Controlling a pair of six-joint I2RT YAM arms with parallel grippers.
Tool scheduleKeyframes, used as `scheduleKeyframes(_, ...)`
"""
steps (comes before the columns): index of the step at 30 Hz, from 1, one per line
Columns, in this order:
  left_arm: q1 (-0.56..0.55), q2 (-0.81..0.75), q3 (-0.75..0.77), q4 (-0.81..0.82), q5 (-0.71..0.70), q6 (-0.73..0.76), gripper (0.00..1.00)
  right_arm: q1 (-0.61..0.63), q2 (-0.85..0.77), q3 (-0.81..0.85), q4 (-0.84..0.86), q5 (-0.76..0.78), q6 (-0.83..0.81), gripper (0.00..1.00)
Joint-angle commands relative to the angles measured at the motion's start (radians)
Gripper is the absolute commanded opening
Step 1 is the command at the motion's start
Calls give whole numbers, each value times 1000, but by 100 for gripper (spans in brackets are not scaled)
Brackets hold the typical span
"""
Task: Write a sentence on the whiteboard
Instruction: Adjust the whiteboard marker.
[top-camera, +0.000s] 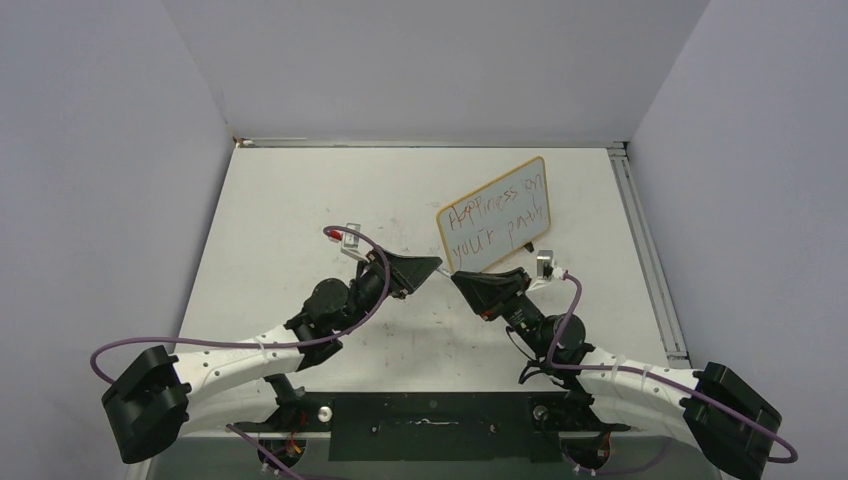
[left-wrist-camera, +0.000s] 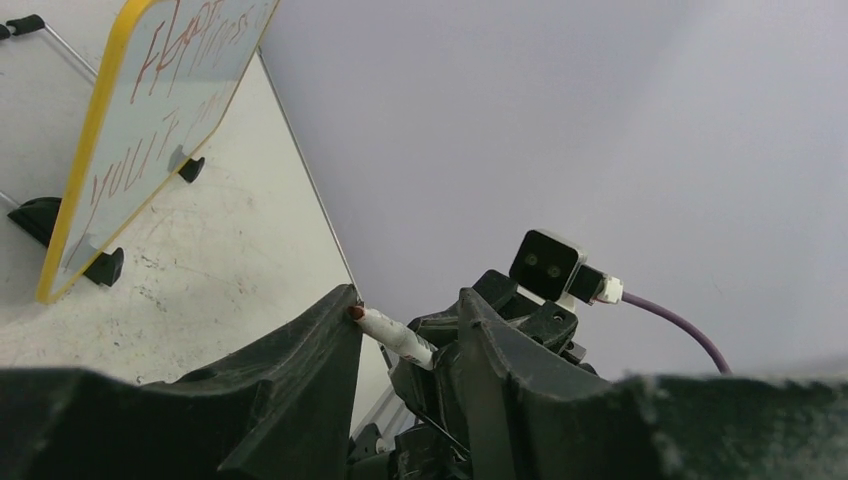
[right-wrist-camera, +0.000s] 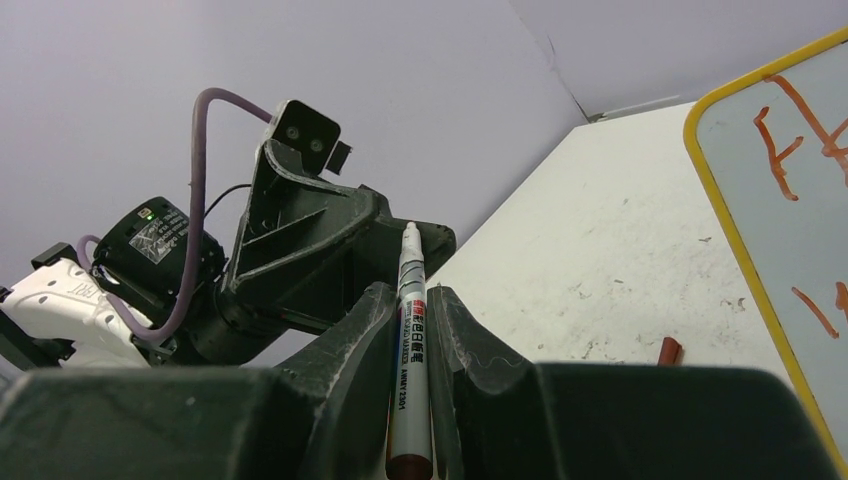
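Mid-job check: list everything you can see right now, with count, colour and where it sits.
whiteboard: 1, white with a yellowish frame, standing on black feet, right of centre on the table, beyond the grippers
sentence: 1, red handwriting, two lines on the whiteboard
marker: 1, white body with a red tip, off the board, between the two grippers
cap-like piece: 1, red, lying on the table beneath the left gripper
table: 1, white, scuffed
cables: 2, purple, one along each arm
left gripper: 1, black, open, at the marker's tip
right gripper: 1, black, shut on the marker
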Motion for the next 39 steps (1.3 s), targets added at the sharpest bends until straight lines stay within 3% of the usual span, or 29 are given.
scheduleKeyframes(1, 1, 2, 48, 28, 11, -22, 34, 11, 11, 36, 60, 2, -23, 6)
scheduleKeyframes(4, 4, 18, 55, 28, 14, -34, 27, 10, 15, 37, 58, -3, -29, 6)
scheduleKeyframes(9, 24, 41, 65, 47, 31, -38, 1, 12, 5, 48, 12, -18, -38, 8)
scheduleKeyframes(10, 32, 40, 64, 44, 36, -40, 0, 12, -2, 49, -7, -17, -39, 10)
scheduleKeyframes(13, 67, 24, 58, 29, 60, -44, 0, 11, -43, 78, -127, -23, -42, 18)
scheduleKeyframes(19, 186, -31, 70, -88, 186, -22, 0, 7, -140, 248, -633, -62, -150, 53)
scheduleKeyframes(24, 291, -105, 91, -225, 314, 29, 0, -2, -217, 311, -855, -31, -209, 79)
scheduleKeyframes(28, 354, -137, 125, -353, 422, 78, 0, -30, -201, 410, -1033, -70, -298, 87)
scheduleKeyframes(31, 399, -129, 160, -406, 544, 109, 0, -98, -122, 498, -1116, -245, -351, 89)
scheduleKeyframes(35, 422, -111, 215, -507, 646, 190, 0, -215, -10, 537, -1101, -555, -354, 91)
scheduleKeyframes(39, 431, -109, 235, -559, 662, 225, 0, -212, 34, 540, -1050, -624, -354, 89)
